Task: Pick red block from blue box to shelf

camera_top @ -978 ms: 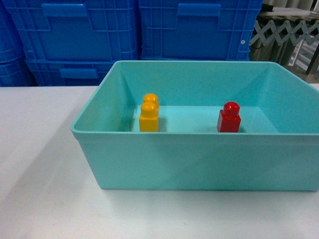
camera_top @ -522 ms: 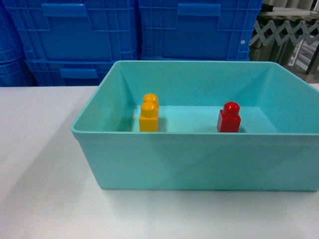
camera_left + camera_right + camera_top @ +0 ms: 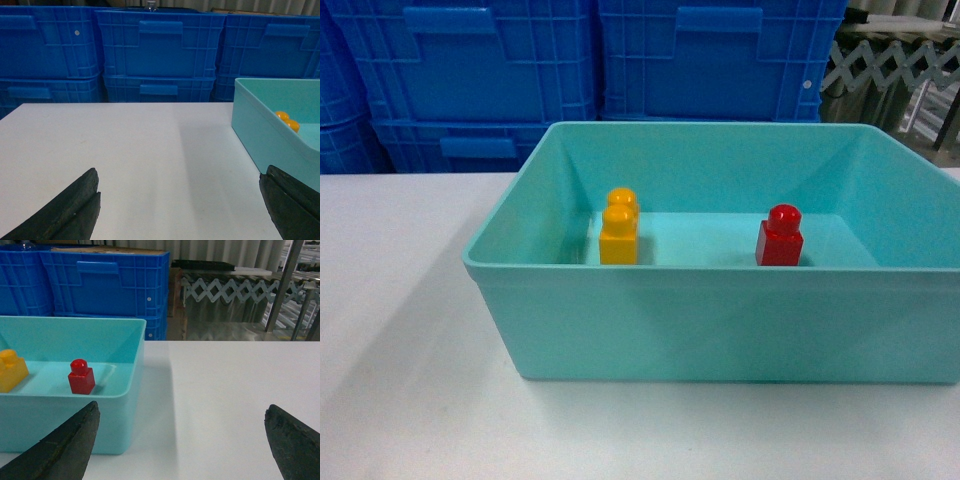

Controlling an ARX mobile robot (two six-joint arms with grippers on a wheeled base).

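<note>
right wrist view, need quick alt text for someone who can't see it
A small red block stands upright inside a turquoise bin on a white table, beside a yellow brick. The right gripper has its jaws wide open in the foreground, holding nothing.

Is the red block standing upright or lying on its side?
Upright: the red block stands inside the blue box, round stud on top.

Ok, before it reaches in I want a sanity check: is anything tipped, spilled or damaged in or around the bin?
Nothing stands out. The red block and the orange-yellow brick both stand upright, apart, on the floor of the blue box, which sits flat on the white table and looks undamaged.
</note>
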